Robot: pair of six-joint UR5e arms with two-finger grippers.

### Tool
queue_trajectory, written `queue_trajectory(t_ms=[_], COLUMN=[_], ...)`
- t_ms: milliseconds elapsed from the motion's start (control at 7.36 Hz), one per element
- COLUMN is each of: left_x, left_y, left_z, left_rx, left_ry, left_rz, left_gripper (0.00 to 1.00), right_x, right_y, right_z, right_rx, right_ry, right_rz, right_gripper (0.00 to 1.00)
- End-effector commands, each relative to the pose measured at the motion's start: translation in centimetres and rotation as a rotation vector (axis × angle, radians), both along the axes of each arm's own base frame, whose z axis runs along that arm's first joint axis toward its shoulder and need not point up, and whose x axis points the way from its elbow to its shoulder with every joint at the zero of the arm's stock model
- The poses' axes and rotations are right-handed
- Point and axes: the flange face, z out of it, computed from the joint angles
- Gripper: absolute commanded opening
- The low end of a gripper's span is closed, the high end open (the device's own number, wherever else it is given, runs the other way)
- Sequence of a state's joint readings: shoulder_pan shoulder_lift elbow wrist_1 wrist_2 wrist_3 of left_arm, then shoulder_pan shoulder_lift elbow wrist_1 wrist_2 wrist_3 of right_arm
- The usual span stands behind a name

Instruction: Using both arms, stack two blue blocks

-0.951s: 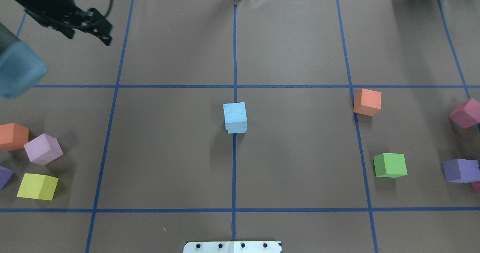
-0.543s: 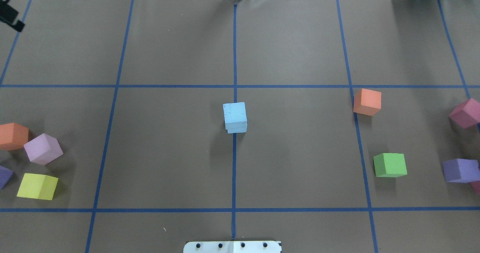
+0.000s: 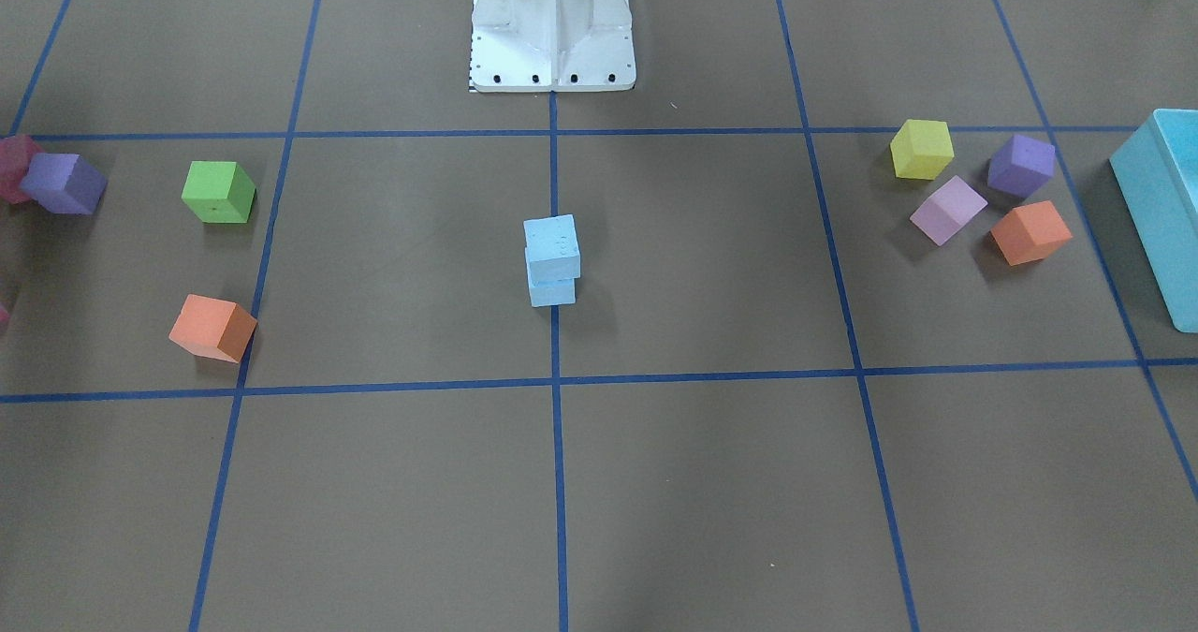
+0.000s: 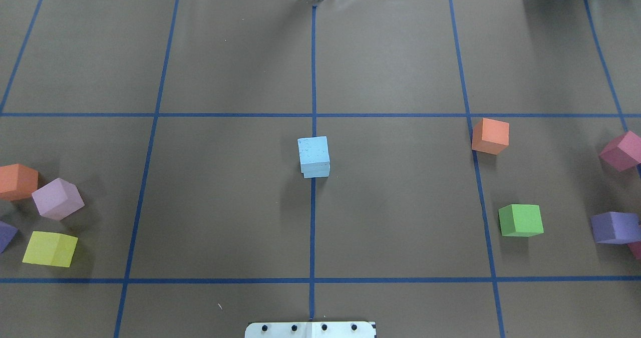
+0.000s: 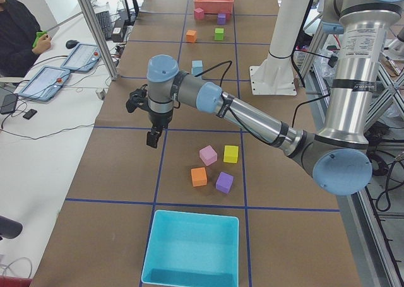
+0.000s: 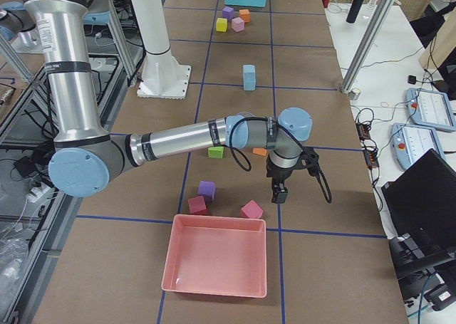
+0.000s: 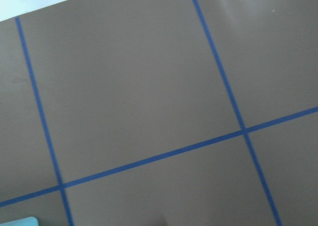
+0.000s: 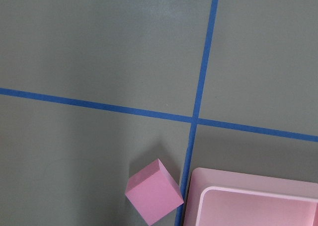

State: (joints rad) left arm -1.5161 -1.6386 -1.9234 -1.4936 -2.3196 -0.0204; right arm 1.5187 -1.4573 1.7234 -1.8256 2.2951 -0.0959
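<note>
Hanging above the table (image 4: 225, 67) on its left and right sides, the left gripper (image 5: 153, 137) and right gripper (image 6: 278, 193) show only side-on, so I cannot tell whether either is open or closed. Well apart from both, the blue blocks (image 4: 314, 151) stand stacked at the table's centre, with the upper one slightly offset.

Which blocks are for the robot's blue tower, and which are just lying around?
For the job: upper small sky-blue foam cube, sitting on lower small sky-blue foam cube.
Just lying about: green foam cube, yellow foam cube, lilac foam cube, orange foam cube near the green one, large turquoise box.
</note>
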Motion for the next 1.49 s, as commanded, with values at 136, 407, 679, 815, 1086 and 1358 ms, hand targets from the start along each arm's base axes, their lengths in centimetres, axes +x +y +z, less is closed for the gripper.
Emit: queue_trajectory(t_ms=[136,407,679,815,1086,1358], left_x=[-2.3,-2.6,-2.7,-2.7,-3.3,-3.3], left_y=[5.4,7.7,4.7,3.3,3.5,4.3], left_z=[5.8,10.3,16.4,18.7,19.0,19.6], left_rx=[-0.017,-0.002,-0.107,-0.148,-0.168,-0.215], left_ry=[0.015,0.011,0.007,0.005,0.024,0.038], left_rz=[-0.054,-0.064,-0.055,-0.055,-0.066,-0.066], left_gripper=[0.98,0.98,0.98,0.98,0.98,0.98], right_x=[0.1,0.0,-0.1,-0.1,-0.3,-0.5], right_y=[3.4,3.6,3.4,3.4,3.1,3.0], right_z=[-1.4,-1.2,-0.8,-0.8,-1.3,-1.4], right_rx=[-0.015,-0.016,-0.021,-0.018,-0.008,-0.027], right_ry=[-0.004,-0.001,0.003,0.004,0.003,0.009], right_rz=[0.023,0.022,0.019,0.017,0.016,0.037], right_gripper=[1.0,1.0,1.0,1.0,1.0,1.0])
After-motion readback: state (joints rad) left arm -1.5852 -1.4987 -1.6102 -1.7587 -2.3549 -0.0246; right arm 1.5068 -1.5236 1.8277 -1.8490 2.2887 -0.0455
